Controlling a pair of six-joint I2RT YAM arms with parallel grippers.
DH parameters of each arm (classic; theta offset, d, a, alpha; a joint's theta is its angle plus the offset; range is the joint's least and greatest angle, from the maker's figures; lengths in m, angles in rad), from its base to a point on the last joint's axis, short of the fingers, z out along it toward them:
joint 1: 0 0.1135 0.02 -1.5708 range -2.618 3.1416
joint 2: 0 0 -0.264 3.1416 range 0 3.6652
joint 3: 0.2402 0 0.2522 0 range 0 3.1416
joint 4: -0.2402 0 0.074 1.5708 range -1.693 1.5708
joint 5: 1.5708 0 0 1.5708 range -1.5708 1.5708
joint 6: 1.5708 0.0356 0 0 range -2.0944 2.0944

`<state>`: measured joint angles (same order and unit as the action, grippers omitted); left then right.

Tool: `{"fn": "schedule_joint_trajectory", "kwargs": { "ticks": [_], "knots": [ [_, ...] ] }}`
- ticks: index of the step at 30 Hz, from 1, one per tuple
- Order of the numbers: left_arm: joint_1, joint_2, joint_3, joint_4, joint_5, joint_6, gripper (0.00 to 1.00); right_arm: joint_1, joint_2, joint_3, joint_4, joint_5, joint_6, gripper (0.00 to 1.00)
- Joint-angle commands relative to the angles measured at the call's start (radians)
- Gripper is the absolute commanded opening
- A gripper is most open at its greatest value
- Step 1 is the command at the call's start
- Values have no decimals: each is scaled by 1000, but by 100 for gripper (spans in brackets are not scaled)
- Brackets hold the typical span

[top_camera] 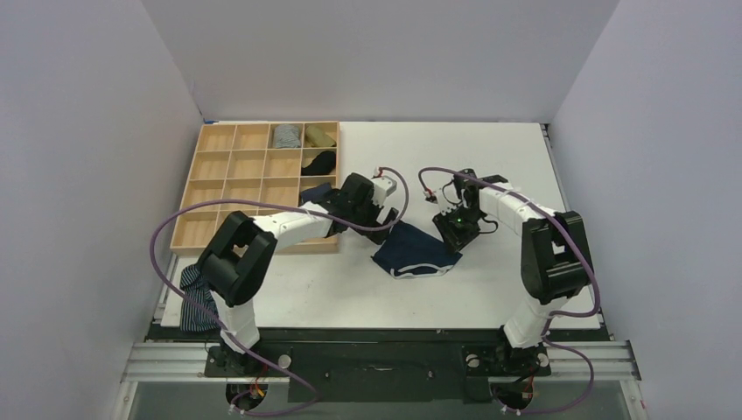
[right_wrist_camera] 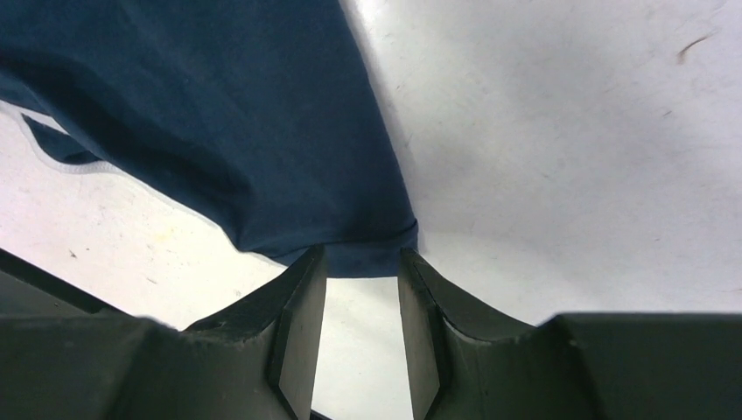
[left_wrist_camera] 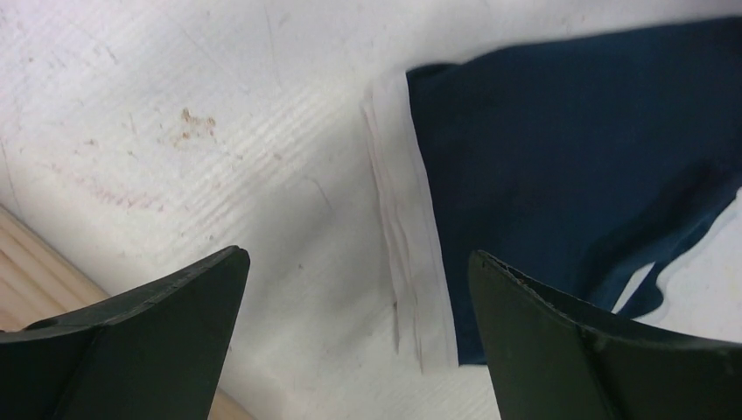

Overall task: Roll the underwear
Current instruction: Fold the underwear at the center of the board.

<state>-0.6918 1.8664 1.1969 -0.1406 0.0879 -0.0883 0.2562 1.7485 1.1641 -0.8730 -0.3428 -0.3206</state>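
The underwear (top_camera: pixel 411 252) is navy-blue fabric with white trim, lying spread on the white table between the two arms. My left gripper (left_wrist_camera: pixel 359 262) hangs over its white waistband (left_wrist_camera: pixel 404 236), jaws wide open and empty; the band lies between the fingers, nearer the right one. My right gripper (right_wrist_camera: pixel 362 262) is at the opposite navy corner (right_wrist_camera: pixel 367 258). Its jaws stand partly apart, bare table shows between them, and the hem lies across the gap at the fingertips.
A wooden tray (top_camera: pixel 213 188) of cells stands at the left, with rolled garments in its far right cells. A striped garment (top_camera: pixel 197 302) lies on the table's near left corner. The left arm reaches over the tray's near right corner.
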Motion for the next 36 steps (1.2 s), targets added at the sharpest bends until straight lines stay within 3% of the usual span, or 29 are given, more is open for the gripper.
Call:
{"fn": "schedule_joint_trajectory", "kwargs": {
  "ticks": [1,11,26,36],
  "knots": [
    [-10,-91,-57,-38,11,141,97,24,-51,-32,13,19,-18,33],
    [-124,-82,-144,-2,-191,265,97,74,-4,-55,71,217,20,33],
    [-149,-6,-23,-62,-182,120,97,81,112,137,41,310,-87,33],
    [-152,-112,-37,-7,-122,188,97,75,148,322,-17,246,-163,36]
  ]
}}
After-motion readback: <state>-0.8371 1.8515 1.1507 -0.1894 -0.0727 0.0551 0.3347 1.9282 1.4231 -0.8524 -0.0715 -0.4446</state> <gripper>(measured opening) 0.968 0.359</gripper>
